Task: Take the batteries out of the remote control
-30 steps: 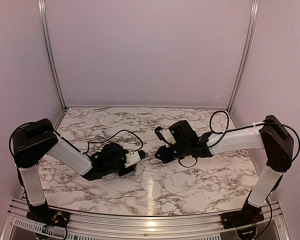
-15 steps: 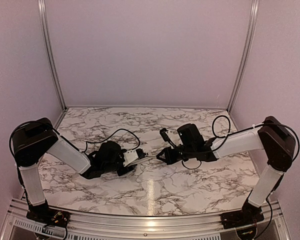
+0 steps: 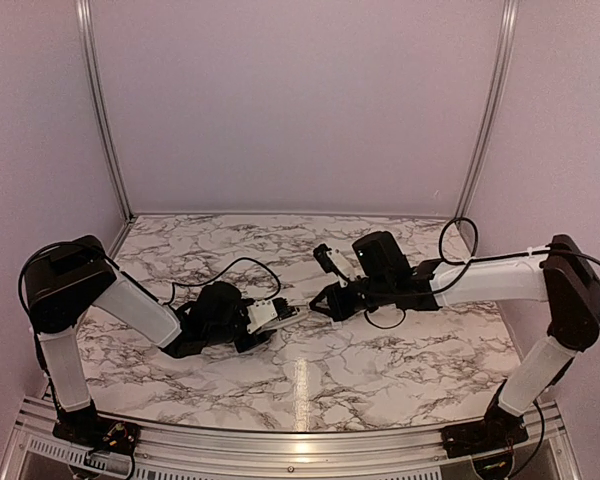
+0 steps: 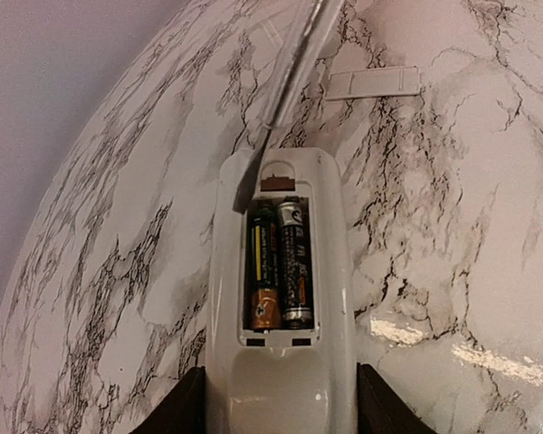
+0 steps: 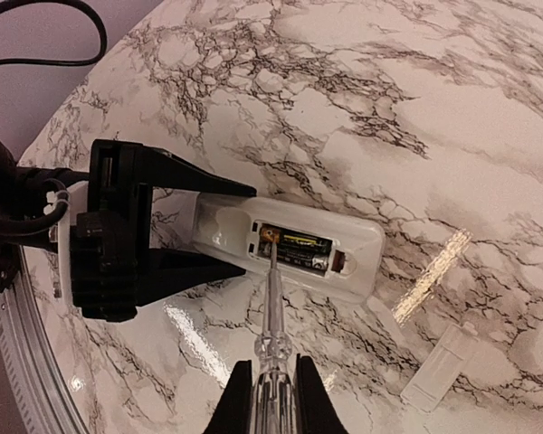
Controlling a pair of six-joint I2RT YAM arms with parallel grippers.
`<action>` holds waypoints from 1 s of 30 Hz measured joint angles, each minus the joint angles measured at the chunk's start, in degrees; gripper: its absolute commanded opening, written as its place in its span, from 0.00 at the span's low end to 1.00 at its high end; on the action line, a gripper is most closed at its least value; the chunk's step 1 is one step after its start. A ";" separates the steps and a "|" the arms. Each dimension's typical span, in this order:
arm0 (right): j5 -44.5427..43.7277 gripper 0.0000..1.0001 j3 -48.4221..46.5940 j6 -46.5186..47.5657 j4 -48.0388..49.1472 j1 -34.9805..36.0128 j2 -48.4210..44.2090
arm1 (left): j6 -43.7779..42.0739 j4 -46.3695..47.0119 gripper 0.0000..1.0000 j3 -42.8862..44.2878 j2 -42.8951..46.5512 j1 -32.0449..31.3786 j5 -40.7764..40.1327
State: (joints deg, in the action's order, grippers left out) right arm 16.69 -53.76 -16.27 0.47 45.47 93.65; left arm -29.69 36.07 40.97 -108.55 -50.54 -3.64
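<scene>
While the left gripper clamps the remote and the right gripper pinches a rod, prying the batteries free likely needs its tip underneath.

Print on the batteries (tiny, blurred) cannot be read.

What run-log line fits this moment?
left gripper: shut on remote | right gripper: shut on rod, tip at batteries | batteries: both seated | cover: off

Batteries lie side by side in the recess of the remote control, the rod tip at one end of them, the cover nearby on the counter.
</scene>
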 measured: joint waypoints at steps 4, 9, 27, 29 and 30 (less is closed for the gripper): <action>-2.89 0.00 -4.42 2.43 -5.49 1.86 0.22 | -0.79 0.00 0.00 0.00 0.00 -0.28 -0.44; -6.29 0.00 -8.00 5.62 -11.58 3.08 1.99 | -1.49 -0.07 0.00 0.00 0.00 -0.57 0.61; -14.49 0.00 -12.31 21.16 -32.74 7.96 0.85 | -2.95 -5.86 0.00 1.33 0.59 -1.14 16.76; -14.16 0.00 -12.68 22.40 -33.83 8.02 0.85 | -3.06 -6.27 0.00 1.46 0.59 -1.16 17.66; -13.92 0.00 -12.92 22.82 -34.25 8.04 0.85 | -3.13 -6.43 0.00 1.51 0.59 -1.16 18.05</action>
State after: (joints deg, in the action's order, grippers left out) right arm 2.76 -66.67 6.55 -33.78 53.52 94.50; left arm -32.82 29.65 42.48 -107.96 -51.70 14.41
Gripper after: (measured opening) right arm 0.097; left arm 0.530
